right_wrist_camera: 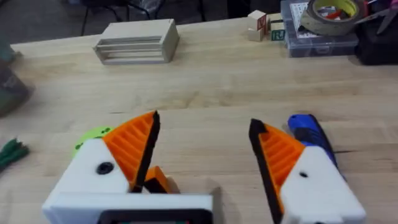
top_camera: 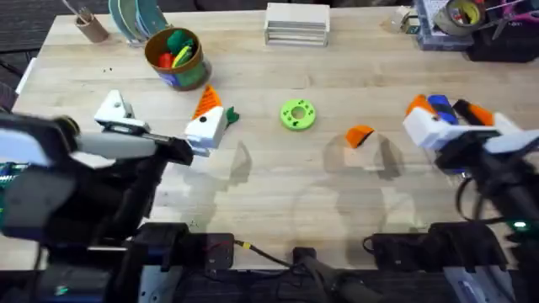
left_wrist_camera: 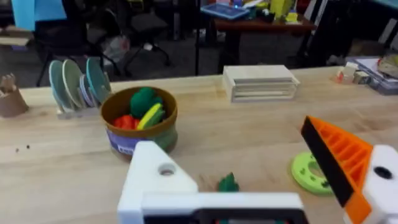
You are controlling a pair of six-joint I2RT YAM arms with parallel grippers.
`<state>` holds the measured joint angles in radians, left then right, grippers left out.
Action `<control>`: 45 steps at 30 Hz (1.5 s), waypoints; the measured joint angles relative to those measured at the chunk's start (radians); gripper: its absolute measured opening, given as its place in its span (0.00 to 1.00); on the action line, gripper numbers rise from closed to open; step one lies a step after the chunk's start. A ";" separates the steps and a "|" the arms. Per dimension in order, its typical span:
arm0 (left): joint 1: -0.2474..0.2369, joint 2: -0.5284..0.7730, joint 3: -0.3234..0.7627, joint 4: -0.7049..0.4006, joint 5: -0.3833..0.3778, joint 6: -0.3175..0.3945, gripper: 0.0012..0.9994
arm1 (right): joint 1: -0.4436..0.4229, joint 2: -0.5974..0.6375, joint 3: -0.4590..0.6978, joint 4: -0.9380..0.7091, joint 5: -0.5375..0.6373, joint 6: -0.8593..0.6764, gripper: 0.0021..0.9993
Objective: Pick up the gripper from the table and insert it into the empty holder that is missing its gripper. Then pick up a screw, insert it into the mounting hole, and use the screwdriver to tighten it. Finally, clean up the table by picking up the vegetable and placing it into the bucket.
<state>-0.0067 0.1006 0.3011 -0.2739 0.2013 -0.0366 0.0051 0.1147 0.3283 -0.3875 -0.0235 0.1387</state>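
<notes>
Overhead: loose orange gripper (top_camera: 360, 135) lies on the surface right of the green ring disc (top_camera: 297, 114); vegetable (top_camera: 232, 115) sits left of the disc, bucket (top_camera: 175, 59) beyond it. Left wrist: left gripper (left_wrist_camera: 261, 180) fingers apart, bare white holder (left_wrist_camera: 155, 177) opposite the orange finger (left_wrist_camera: 336, 158). Right wrist: right gripper (right_wrist_camera: 205, 149) fingers apart, screwdriver (right_wrist_camera: 309, 132) just behind.

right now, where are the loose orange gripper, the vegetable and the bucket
the gripper (top_camera: 360, 135), overhead view, on its orange top face.
the vegetable (left_wrist_camera: 228, 183), left wrist view, on the middle of its dark green leaves.
the bucket (top_camera: 195, 74), overhead view, on its outer wall beside the rim.
</notes>
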 joint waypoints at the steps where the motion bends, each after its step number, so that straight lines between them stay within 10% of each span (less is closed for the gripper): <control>1: 0.000 0.029 0.032 -0.034 0.005 -0.002 0.99 | 0.000 0.031 0.042 -0.023 -0.001 0.001 0.93; 15: 0.000 0.602 0.467 -0.452 0.020 0.022 0.99 | 0.000 0.517 0.523 -0.413 -0.049 0.008 0.93; 42: 0.000 1.067 0.501 -0.524 0.022 0.029 0.99 | 0.000 0.586 0.538 -0.514 -0.049 0.011 0.93; 45: 0.000 1.096 0.501 -0.522 0.054 0.033 0.77 | 0.000 0.586 0.538 -0.524 -0.049 0.011 0.93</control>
<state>-0.0067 1.1969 0.8021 -0.7960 0.2553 -0.0036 0.0051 0.7002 0.8658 -0.9111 -0.0727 0.1497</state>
